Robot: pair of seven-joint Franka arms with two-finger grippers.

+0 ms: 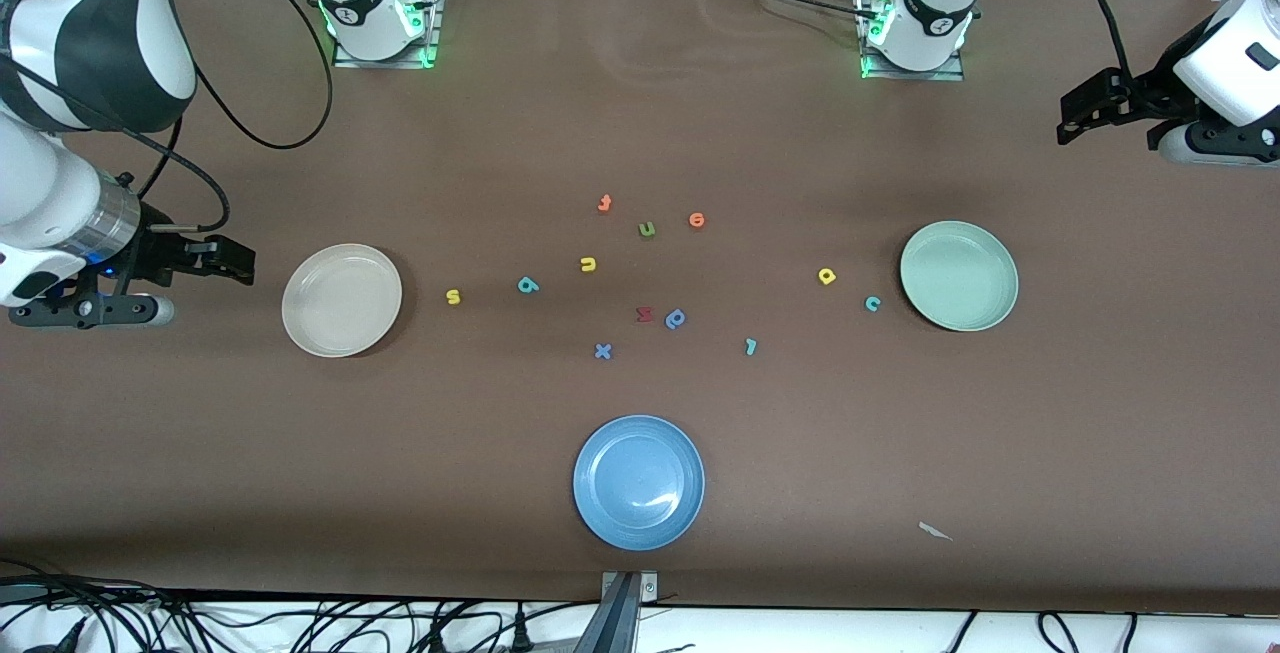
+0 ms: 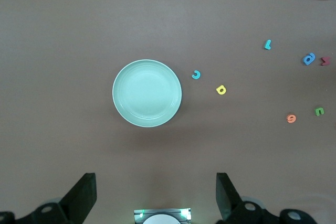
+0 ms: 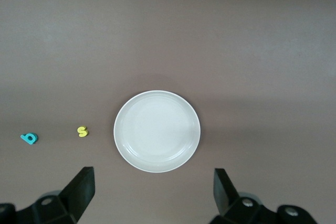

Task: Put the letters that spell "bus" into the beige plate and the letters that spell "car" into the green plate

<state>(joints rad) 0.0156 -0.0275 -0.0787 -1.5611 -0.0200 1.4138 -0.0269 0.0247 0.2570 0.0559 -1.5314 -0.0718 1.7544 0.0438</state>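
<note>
A decoy, a blue x, lies among task letters; both grippers gape apart

A robotics lab: two bolted-down arm bases on a brown-covered table; loose cables along its edge.

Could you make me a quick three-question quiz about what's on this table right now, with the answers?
1. True or false: the beige plate already holds a letter.
2. Which letter lies closest to the green plate? A) the teal c B) the blue x C) the yellow s
3. Fill in: the plate nearest the front camera is ____.

Key: 1 false, it is empty. 2 A. 3 blue.
</note>
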